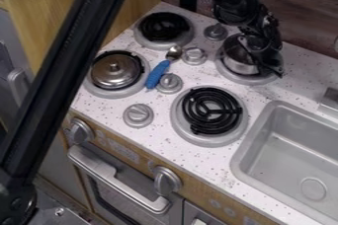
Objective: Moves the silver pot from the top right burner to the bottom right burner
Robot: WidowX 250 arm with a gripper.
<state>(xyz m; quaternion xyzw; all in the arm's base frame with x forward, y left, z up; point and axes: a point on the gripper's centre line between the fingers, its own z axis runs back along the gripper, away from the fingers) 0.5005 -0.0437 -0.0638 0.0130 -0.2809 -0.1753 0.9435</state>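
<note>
White speckled bench = biggest thing, toy stove at view's L + ctr, sink at R. Thick black bar cuts diag. across L side, top to btm. Sink: grey, rectangular, rounded corners, round drain in its floor. Below the bench's front edge, silver oven door w/ long handle.

Robot arm, black, comes in from top edge, R of ctr; its gripper hangs at top R burner, right up against the pot. Can't tell if gripper's clenched on the pot or released; dark parts overlap too much there.

4 burners total, silver rings. Btm R burner: bare black coil, nothing on it, just L of sink. Top L burner: also bare coil. Btm L burner: round silver lid w/ small knob on top, sitting over the coil.

Silver pot: at top R burner, partly hidden behind the gripper; can't tell if its base sits flat on the burner. Inside wall partly visible.

Blue-handled spoon lies between the L + R burners, metal bowl end toward back, blue end toward front, near the btm L burner's ring.

Smallest: grey knobs. 2 on front panel, R one + L one. 4 more on bench top, in a slanted row between burners, frontmost one at btm, rearmost one near top R burner.
</note>
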